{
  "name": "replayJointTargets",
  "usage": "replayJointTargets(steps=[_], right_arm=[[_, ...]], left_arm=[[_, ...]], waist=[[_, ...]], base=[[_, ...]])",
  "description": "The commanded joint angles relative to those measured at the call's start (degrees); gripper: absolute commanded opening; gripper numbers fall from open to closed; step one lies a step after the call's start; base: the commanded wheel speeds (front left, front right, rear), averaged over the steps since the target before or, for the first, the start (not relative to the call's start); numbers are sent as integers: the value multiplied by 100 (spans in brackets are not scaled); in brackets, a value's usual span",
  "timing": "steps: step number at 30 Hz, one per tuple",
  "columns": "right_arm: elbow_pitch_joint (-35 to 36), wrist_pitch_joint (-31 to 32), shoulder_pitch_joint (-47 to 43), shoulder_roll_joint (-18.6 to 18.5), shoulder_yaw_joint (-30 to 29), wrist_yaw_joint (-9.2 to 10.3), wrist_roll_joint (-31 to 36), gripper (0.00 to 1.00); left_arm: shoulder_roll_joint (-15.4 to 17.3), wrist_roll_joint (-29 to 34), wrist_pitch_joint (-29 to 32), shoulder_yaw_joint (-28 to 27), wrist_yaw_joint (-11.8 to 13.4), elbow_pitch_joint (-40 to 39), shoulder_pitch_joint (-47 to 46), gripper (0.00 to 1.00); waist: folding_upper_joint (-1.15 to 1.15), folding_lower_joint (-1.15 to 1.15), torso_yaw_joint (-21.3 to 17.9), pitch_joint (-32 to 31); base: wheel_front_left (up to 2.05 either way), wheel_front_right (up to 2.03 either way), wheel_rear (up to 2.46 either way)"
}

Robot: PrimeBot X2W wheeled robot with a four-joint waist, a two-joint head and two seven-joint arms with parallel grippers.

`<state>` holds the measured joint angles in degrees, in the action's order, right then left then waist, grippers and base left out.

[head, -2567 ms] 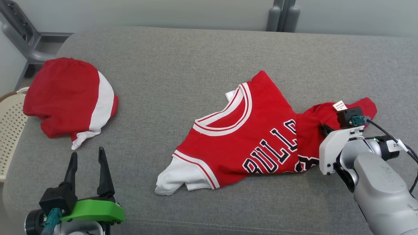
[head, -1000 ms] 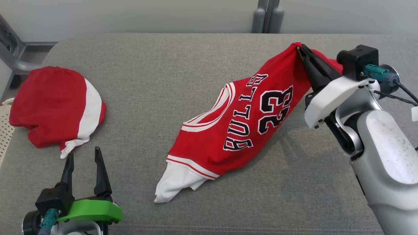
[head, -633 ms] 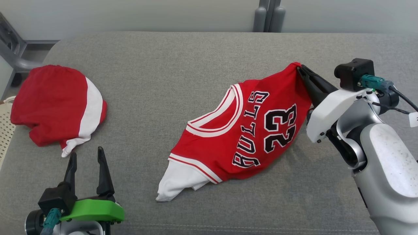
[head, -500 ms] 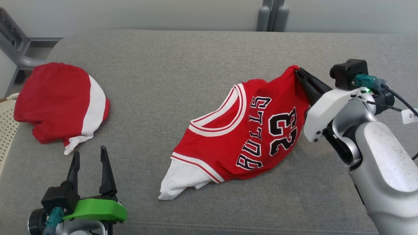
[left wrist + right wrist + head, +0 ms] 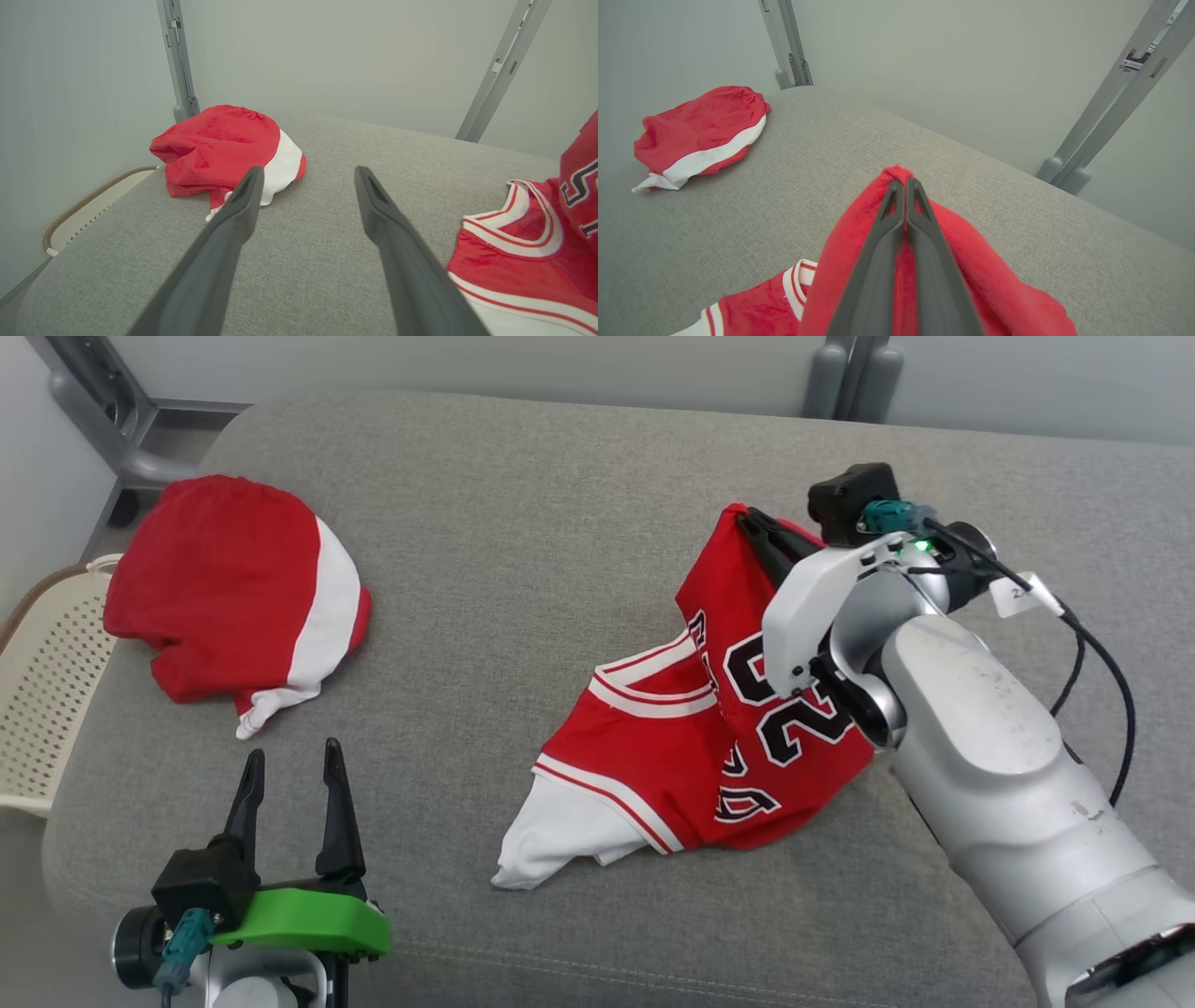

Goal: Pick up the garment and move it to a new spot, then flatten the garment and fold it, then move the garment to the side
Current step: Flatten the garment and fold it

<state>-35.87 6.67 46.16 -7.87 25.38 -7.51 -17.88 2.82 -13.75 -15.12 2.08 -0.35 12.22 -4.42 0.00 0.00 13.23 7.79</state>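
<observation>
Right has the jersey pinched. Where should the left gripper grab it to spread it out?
I'd take the white sleeve at the jersey's near-left end, coming in low from the left. It sticks out past the heap, faces the open left gripper, and lies opposite the right gripper's pinch.

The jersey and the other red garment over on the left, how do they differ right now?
The jersey is pinched by the right tool, one end lifted off the cushion; the bundled garment lies on it, untouched. The jersey carries black lettering and numerals with striped trim; the bundled garment is plain red with one broad white band. Both are red, white and crumpled.
</observation>
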Motion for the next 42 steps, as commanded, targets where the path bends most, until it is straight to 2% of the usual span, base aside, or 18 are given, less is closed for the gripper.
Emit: replayJointTargets(steps=[1, 7, 13, 16, 24, 30, 36, 42], right_arm=[[-115, -70, 75, 36, 58, 4, -7, 0], [-1303, -631, 462, 306, 478, 4, -113, 0], [-2038, -1227, 640, 459, 895, 4, -346, 0], [-2389, -1480, 738, 478, 1118, 4, -543, 100], [-2476, -2038, 794, 482, 1189, 4, -1076, 100], [-2320, -2169, 595, 149, 1085, 4, -1212, 100], [-2145, -2190, 290, -381, 681, 4, -1289, 100], [-2129, -2191, -89, -618, 341, 4, -1306, 100]], left_arm=[[14, -24, -4, 22, -1, 9, -104, 100], [12, -81, -4, 258, 21, 65, -189, 100], [13, -115, -4, 385, 29, 161, -277, 100], [13, -99, -4, 401, 43, 179, -304, 100], [13, -19, -4, 271, 33, 133, -155, 100], [13, 20, -4, 226, 21, 79, -102, 100], [14, 59, -4, 132, 4, 15, -44, 100], [13, 85, -4, 83, -13, -18, -20, 100]], waist=[[0, 0, 98, 46], [0, 0, 326, 116], [0, 0, 468, 136], [0, 0, 482, 111], [0, 0, 239, -5], [0, 0, 93, -61], [0, 0, -34, -70], [0, 0, -109, -18]], base=[[0, 0, 0], [0, 0, 0], [0, 0, 0], [0, 0, 0], [0, 0, 0], [0, 0, 0], [0, 0, 0], [0, 0, 0]])
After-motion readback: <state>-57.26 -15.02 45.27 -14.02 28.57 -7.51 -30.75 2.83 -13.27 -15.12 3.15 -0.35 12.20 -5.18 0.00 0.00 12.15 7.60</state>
